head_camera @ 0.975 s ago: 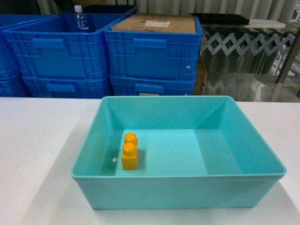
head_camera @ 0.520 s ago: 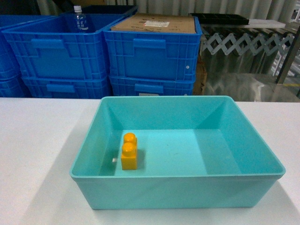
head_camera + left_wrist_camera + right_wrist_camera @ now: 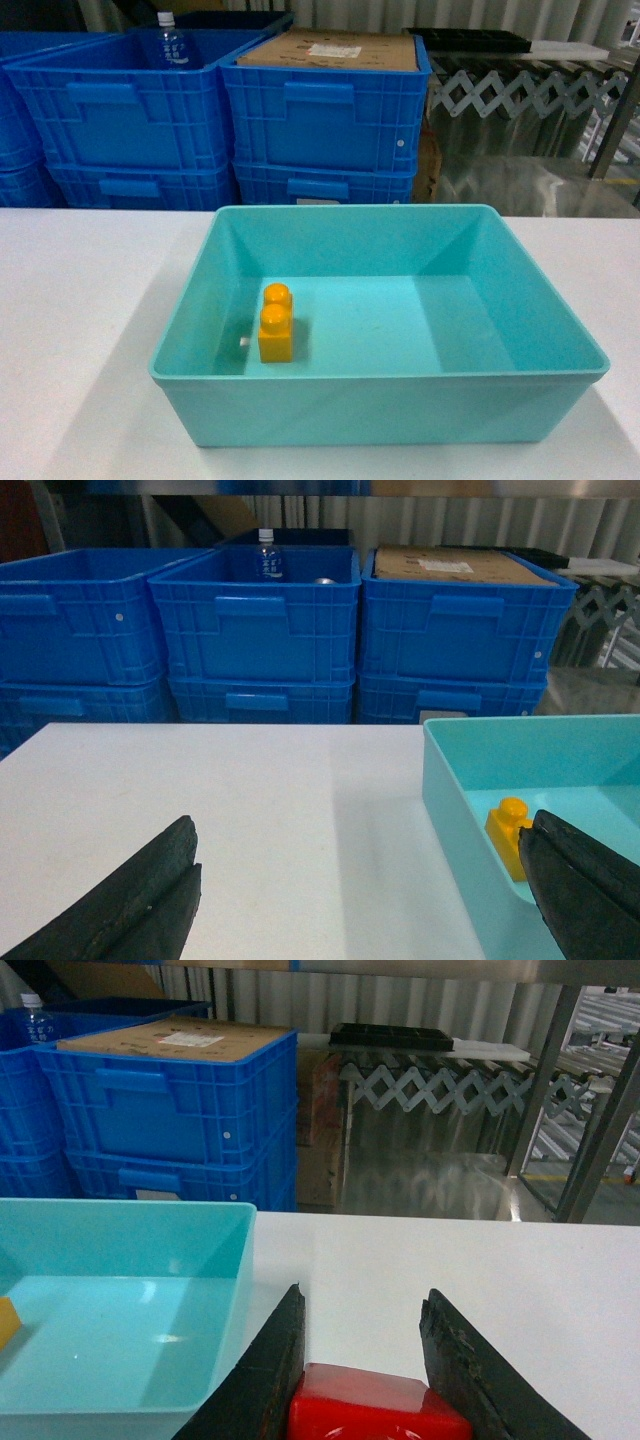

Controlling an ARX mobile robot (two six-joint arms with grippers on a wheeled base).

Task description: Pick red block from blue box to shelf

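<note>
- While we look from our left wrist, our left gripper (image 3: 360,900) hangs over the white table (image 3: 250,800) with its two black fingers (image 3: 130,900) spread wide, nothing between them.
- Behind the table we see dark blue crates (image 3: 255,630) stacked in rows; a water bottle (image 3: 266,552) stands in one and a cardboard sheet (image 3: 455,565) tops another.
- Moving right, we find the blue box (image 3: 380,400) resting on the table near its front edge, seen whole from our head camera.
- Inside it, a yellow brick (image 3: 276,325) with two studs lies on the floor toward the left wall, with a small white speck (image 3: 244,342) just beside it.
- Neither arm shows in the head view.
- Farther right, outside the box and above bare table, our right gripper (image 3: 360,1360) clamps the red block (image 3: 375,1415) between its two dark fingers (image 3: 265,1370), each pressing a side of the block.
- Beyond that we make out shiny steel uprights (image 3: 600,1130) of the shelf and a grey folding lattice (image 3: 450,1085).
</note>
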